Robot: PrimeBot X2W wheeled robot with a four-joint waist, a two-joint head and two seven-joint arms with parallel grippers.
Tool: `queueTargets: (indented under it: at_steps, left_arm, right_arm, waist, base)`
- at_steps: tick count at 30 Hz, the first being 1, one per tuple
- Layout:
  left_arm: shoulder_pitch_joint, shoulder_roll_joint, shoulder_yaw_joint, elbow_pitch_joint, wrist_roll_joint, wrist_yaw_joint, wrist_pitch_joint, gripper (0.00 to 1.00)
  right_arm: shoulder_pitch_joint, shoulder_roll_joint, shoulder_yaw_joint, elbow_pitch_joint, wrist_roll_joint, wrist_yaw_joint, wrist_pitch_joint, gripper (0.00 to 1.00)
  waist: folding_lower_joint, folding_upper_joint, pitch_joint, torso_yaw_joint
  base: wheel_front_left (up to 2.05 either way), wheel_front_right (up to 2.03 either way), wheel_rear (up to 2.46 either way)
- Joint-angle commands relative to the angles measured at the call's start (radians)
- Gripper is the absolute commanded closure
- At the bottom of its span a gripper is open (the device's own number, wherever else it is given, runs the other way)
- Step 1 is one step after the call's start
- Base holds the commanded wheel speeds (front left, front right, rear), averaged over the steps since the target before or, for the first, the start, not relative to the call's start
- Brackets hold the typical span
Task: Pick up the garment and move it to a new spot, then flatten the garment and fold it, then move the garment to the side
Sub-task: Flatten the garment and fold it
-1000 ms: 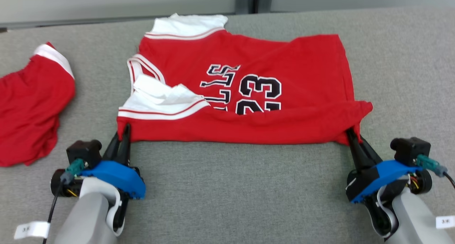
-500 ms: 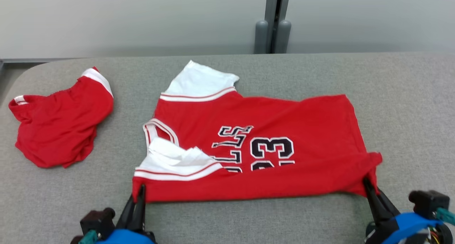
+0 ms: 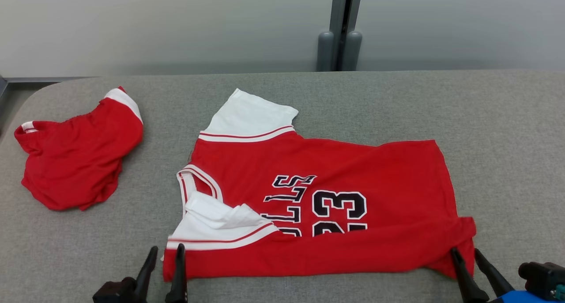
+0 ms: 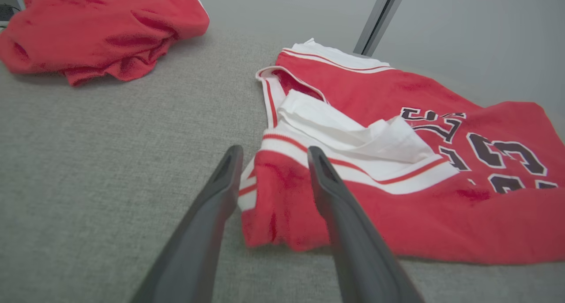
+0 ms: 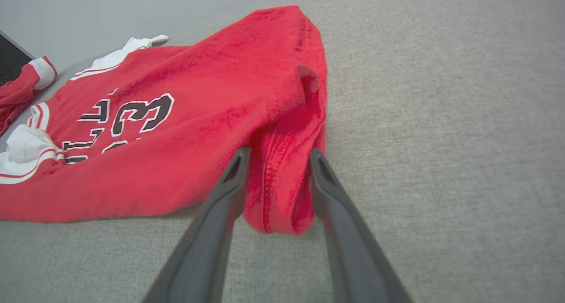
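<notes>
The garment, a red jersey (image 3: 353,170) with white sleeves and black lettering, lies spread on the grey table (image 3: 507,139), its near edge folded up over the numbers. My left gripper (image 3: 166,249) stands open at the near left corner, and the left wrist view shows that corner of the jersey (image 4: 282,206) lying loose between the fingers (image 4: 212,206) of this gripper (image 4: 274,152). My right gripper (image 3: 464,251) stands open at the near right corner. The right wrist view shows the bunched corner of the jersey (image 5: 278,179) between the spread fingers of this gripper (image 5: 279,152).
A second red piece of clothing with white trim (image 3: 75,161) lies crumpled at the table's left end, and it also shows in the left wrist view (image 4: 97,29). A pale wall with a grey post (image 3: 340,29) runs behind the table. Bare grey surface lies to the right of the jersey.
Both grippers have opened and let go of the jersey's near corners, which now rest on the table. The head camera has tilted up, so the whole picture has shifted down.
</notes>
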Motion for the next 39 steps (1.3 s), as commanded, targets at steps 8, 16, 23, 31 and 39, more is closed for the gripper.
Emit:
queueTargets:
  at_steps: [8, 16, 23, 31, 39]
  left_arm:
    - [-0.070, -0.011, 0.092, -0.109, 0.065, 0.001, 0.000, 0.00]
    - [-0.133, -0.022, 0.159, -0.183, 0.120, -0.005, 0.000, 0.00]
    - [-0.176, -0.030, 0.194, -0.168, 0.151, -0.008, 0.000, 0.00]
    - [-0.179, -0.038, 0.209, -0.154, 0.190, -0.013, 0.000, 0.00]
    - [-0.212, -0.040, 0.209, -0.127, 0.200, -0.016, 0.000, 0.00]
  right_arm:
    - [-0.109, 0.006, -0.029, -0.017, -0.053, 0.001, -0.064, 0.00]
    - [-0.216, 0.046, 0.013, -0.009, -0.068, 0.001, -0.146, 0.00]
    - [-0.266, 0.073, 0.043, 0.014, -0.109, 0.001, -0.206, 0.00]
    - [-0.286, 0.099, 0.053, 0.033, -0.136, 0.001, -0.238, 0.00]
    - [-0.300, 0.105, 0.033, 0.043, -0.173, 0.001, -0.228, 0.00]
  waist:
    - [0.0001, 0.0000, -0.001, -0.029]
    - [0.0001, 0.0000, -0.008, -0.052]
    - [0.0001, 0.0000, -0.010, -0.060]
    - [0.0001, 0.0000, -0.014, -0.058]
    - [0.0001, 0.0000, 0.003, -0.049]
  base:
    - [0.00, 0.00, 0.00]
    - [0.00, 0.00, 0.00]
    - [0.00, 0.00, 0.00]
    - [0.00, 0.00, 0.00]
    - [0.00, 0.00, 0.00]
